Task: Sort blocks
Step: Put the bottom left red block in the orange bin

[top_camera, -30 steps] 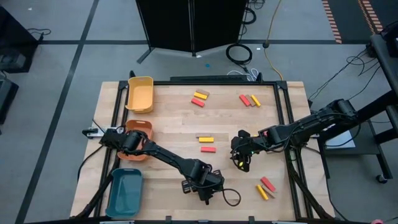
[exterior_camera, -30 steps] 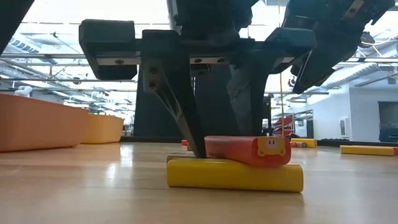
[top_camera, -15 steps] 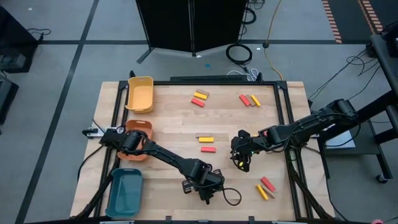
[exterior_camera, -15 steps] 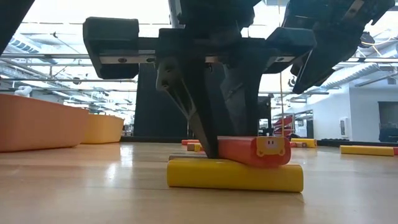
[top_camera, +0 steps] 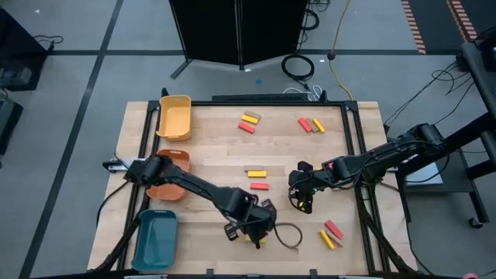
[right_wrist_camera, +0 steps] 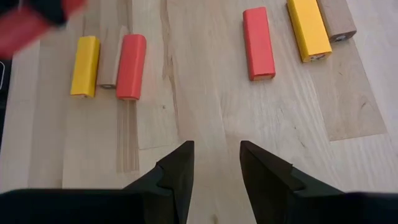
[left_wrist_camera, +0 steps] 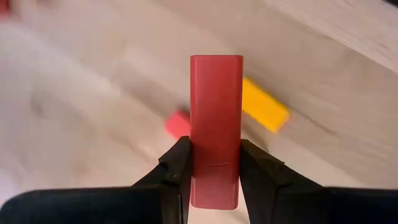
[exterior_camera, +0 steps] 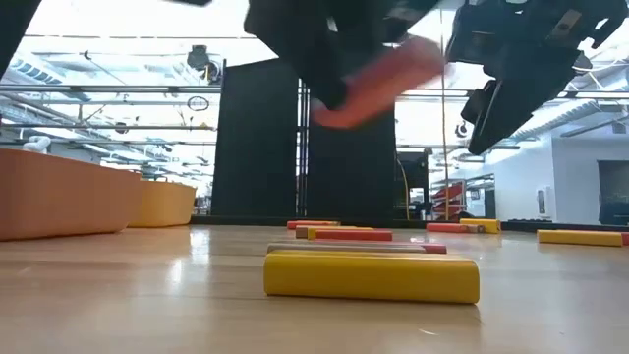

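Pale wooden desk (top_camera: 225,147) in a grey-floored workroom, yellow tray (top_camera: 174,116), orange tray (top_camera: 167,177) and teal tray (top_camera: 155,239) down its left side. Near the front edge, left gripper (left_wrist_camera: 214,163) lifted clear of the desk, fingers (left_wrist_camera: 178,168) clamped on a red block (left_wrist_camera: 215,127). Below it, a yellow block (exterior_camera: 371,276) with a tan block (exterior_camera: 344,249) just behind. Right gripper (right_wrist_camera: 215,163) hovering right of centre, fingers (right_wrist_camera: 177,168) parted, holding nothing. Other blocks (top_camera: 249,122) in small clusters at the back, centre and front right.
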Robot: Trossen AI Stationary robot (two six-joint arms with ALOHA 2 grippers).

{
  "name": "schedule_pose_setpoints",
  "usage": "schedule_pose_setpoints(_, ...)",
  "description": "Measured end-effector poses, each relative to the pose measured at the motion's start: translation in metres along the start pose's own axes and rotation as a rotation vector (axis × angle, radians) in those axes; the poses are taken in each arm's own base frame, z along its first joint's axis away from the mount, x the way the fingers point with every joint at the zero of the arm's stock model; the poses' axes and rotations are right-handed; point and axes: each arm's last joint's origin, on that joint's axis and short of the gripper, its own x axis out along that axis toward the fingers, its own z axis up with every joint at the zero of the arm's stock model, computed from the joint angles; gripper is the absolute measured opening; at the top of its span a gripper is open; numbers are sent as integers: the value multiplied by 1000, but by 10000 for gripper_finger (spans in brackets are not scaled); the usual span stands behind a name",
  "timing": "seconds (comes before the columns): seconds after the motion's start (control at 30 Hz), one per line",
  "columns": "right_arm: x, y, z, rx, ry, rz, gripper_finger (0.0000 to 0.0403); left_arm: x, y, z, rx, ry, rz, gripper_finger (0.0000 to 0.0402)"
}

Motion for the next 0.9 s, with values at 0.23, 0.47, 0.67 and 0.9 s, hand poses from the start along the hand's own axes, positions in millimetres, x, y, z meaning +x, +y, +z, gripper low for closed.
schedule_pose_setpoints(0.23,0,0,0,-46,3,-2,123,-56,-3,-40,-384,143,-61,94)
schedule_pose_setpoints(0.47,0,0,0,-120,-5,1,123,-90,-28,-96,-768,169,-26,94)
schedule_pose_setpoints(0.67,0,1,1,-197,-15,1,123,-109,-79,-158,-1148,167,146,93)
schedule_pose_setpoints(0.9,0,3,6,-309,-64,16,123,-122,-138,-220,-1746,97,302,93)
